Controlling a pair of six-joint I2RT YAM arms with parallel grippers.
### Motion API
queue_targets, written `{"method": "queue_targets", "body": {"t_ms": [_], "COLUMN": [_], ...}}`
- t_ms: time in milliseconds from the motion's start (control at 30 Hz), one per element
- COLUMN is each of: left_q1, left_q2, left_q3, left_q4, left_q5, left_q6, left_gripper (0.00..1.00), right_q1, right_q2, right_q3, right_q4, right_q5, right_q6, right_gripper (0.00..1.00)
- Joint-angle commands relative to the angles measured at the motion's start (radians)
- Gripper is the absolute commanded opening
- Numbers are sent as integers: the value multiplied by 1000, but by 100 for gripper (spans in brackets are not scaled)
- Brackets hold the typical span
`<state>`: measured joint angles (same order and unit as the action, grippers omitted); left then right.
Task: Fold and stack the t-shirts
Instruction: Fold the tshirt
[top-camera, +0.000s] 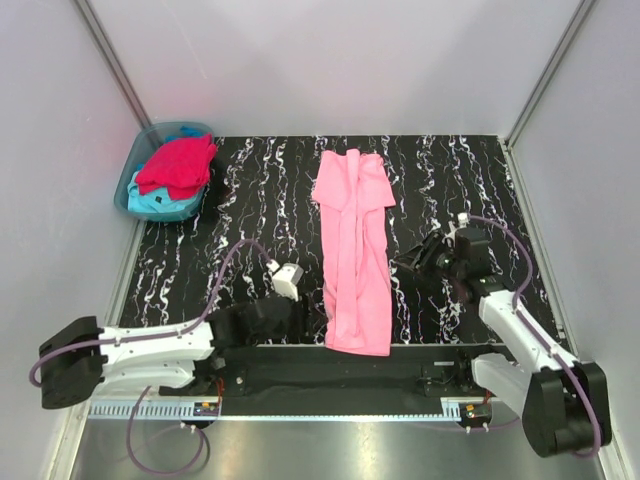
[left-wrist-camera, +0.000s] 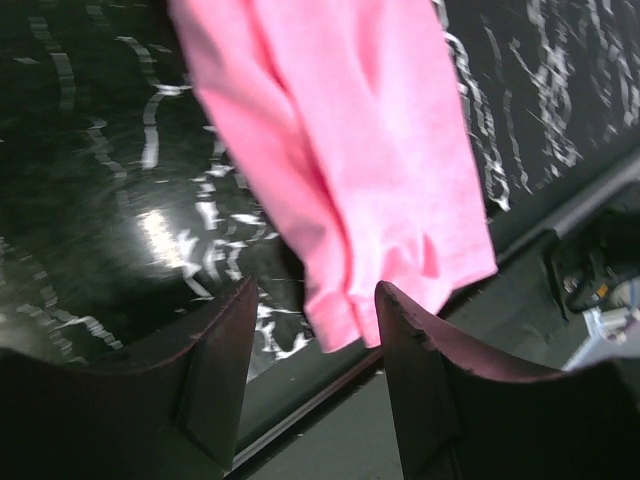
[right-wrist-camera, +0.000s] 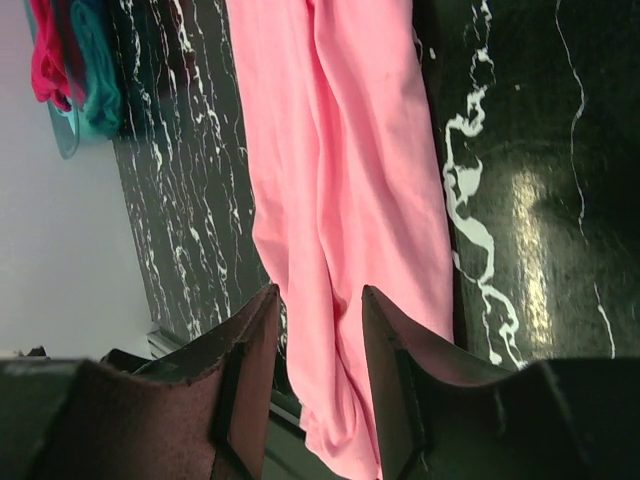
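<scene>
**Item:** light pink t-shirt (top-camera: 353, 250), soft matte knit. It is narrowed to a long rumpled strip lying lengthwise mid-tabletop (top-camera: 230, 200), on glossy black, white-veined stone.

**Attendants:** left gripper (left-wrist-camera: 315, 290) and right gripper (right-wrist-camera: 319, 292), one either side of the strip, jaws apart and empty.

**Advised:** pinch both near-end corners level (limp cloth skews easily), then carry them to the far end.

**Also:** crimson t-shirt (top-camera: 178, 165) over turquoise t-shirt (top-camera: 160, 203), heaped in the translucent tub (top-camera: 130, 180).
</scene>
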<state>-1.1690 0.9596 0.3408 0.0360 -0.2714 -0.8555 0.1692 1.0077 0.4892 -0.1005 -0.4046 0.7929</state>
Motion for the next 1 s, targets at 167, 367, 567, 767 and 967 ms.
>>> {"method": "queue_targets", "body": {"t_ms": [167, 367, 567, 767, 967], "left_q1": [3, 3, 5, 12, 23], "left_q2": [206, 313, 283, 274, 263], "left_q3": [-32, -68, -71, -62, -37], "left_q4": [346, 435, 369, 351, 324], "left_q5": [176, 199, 155, 155, 156], "left_q6": [-7, -36, 6, 19, 29], "left_gripper": [56, 55, 55, 55, 55], "right_q1": [3, 3, 3, 3, 3], "right_q2": [-187, -227, -204, -167, -141], "right_q3": [-124, -184, -218, -242, -299], "right_q4": [-172, -223, -232, -232, -229], "right_q5": [4, -26, -66, -144, -255], "right_q6": [49, 57, 48, 68, 129], "right_gripper": [47, 47, 47, 47, 47]}}
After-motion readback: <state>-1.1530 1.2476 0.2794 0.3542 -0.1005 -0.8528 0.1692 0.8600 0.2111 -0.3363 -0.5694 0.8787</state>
